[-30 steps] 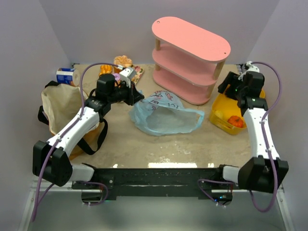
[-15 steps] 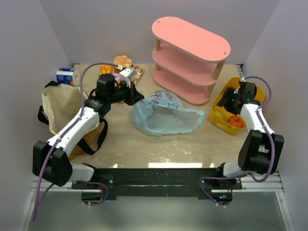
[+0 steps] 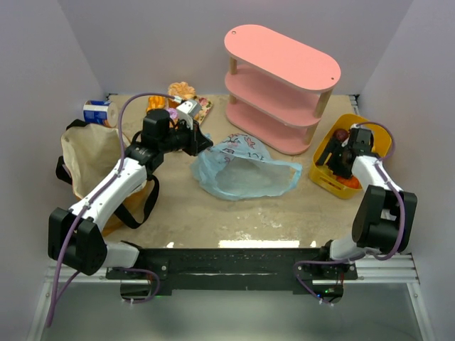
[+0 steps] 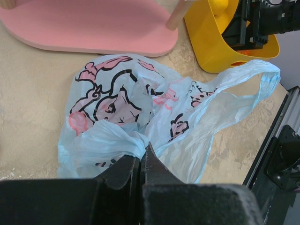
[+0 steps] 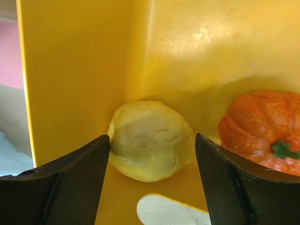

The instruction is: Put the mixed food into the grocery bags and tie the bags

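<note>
Left fingers [image 4: 142,165] clench the blue bag [image 4: 140,108], seemingly empty, untied; right fingers [image 3: 340,159] straddle a yellow fruit [image 5: 151,140], spread; packing barely begun.

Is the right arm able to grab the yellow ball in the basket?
Probably yes. The right claw is open inside the yellow basket, a finger each side of the pale yellow fruit.

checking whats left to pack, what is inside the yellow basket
A pale yellow fruit sits in a corner of the basket, between the fingers of the open right end effector, an orange pumpkin beside it. The arm covers much of the rest.
</note>
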`<control>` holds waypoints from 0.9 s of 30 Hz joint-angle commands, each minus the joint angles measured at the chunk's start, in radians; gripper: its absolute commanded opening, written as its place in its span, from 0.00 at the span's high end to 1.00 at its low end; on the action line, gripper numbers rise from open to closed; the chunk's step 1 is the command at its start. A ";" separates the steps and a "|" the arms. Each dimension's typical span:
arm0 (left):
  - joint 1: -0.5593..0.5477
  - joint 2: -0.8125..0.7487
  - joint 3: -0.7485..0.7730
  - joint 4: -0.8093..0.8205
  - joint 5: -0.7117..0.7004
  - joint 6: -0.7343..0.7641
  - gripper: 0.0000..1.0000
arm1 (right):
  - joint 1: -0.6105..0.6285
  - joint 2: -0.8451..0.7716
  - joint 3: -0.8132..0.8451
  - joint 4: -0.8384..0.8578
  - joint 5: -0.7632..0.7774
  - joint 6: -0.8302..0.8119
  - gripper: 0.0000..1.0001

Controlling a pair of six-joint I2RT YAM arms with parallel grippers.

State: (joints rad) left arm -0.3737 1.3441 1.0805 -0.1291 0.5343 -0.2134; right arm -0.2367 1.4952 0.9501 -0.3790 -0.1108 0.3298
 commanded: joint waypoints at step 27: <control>-0.002 -0.026 0.019 0.017 -0.008 0.023 1.00 | -0.001 -0.200 -0.131 0.134 0.161 0.123 0.75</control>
State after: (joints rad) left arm -0.3737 1.3441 1.0805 -0.1295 0.5354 -0.2134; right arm -0.2363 1.4261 0.8108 -0.2348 -0.0338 0.4603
